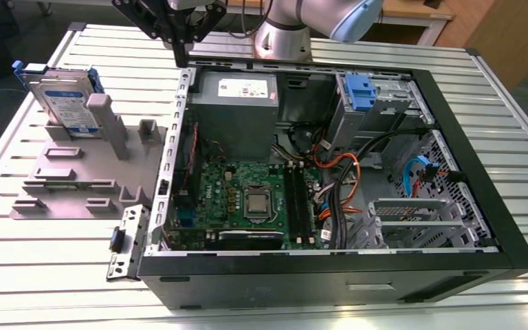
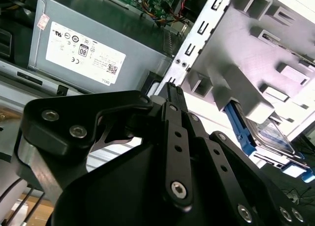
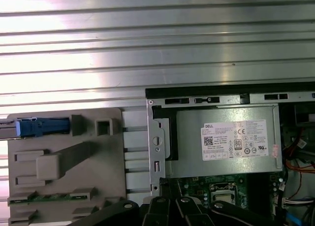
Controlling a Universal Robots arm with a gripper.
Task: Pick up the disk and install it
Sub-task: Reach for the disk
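Claw [image 2: 169, 90] is hanging pinched narrow and empty over the computer case [image 1: 291, 278] wall by the power supply [image 1: 234, 103], probably risking clipping that wall or toppling the disk [image 1: 62, 103] if lowered unopened, the disk standing on edge in the grey holder [image 1: 71, 185], well apart toward the exterior view's left.

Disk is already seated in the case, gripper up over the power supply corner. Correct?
No. The disk stands upright in the grey fixture outside the case, on the exterior view's left, as the exterior view shows. The gripper is up over the power supply corner.
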